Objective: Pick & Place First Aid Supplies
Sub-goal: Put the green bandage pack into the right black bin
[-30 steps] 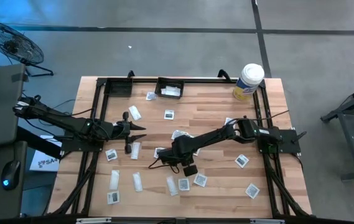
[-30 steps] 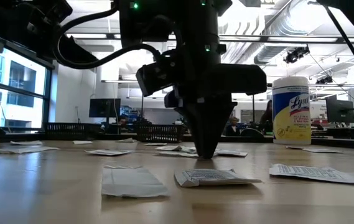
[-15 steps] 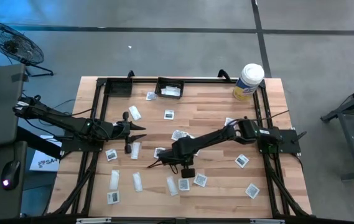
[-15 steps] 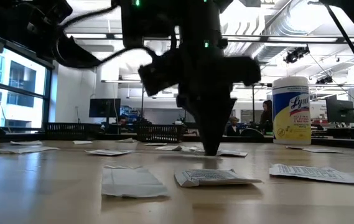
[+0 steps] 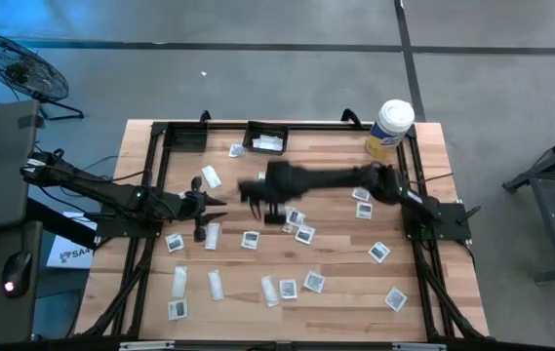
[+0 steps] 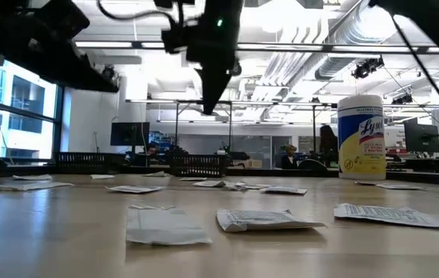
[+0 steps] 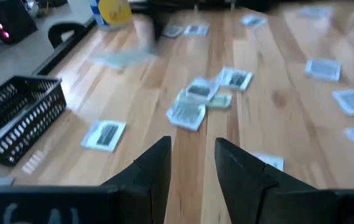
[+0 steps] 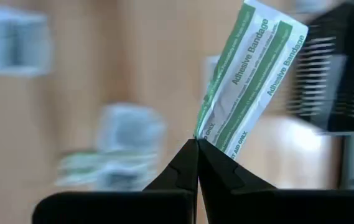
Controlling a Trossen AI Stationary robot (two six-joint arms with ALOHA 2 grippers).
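Right wrist view had our right gripper point(image 8: 196, 144) pinching an adhesive bandage packet point(image 8: 246, 81) by one corner, fingers pressed tight on it. We judged the carry toward the black basket point(image 5: 266, 137) needed a steady wrist — a corner grip lets the strip swing — and a release low over the rim. Our left gripper point(image 7: 191, 155) waited with fingers slightly spread near the counter's point(image 5: 336, 278) left side. Other packets point(image 5: 313, 282) lay scattered across the wooden planks, a white tub point(image 5: 389, 128) stood at the far corner, and beyond it — an office with ducts overhead.
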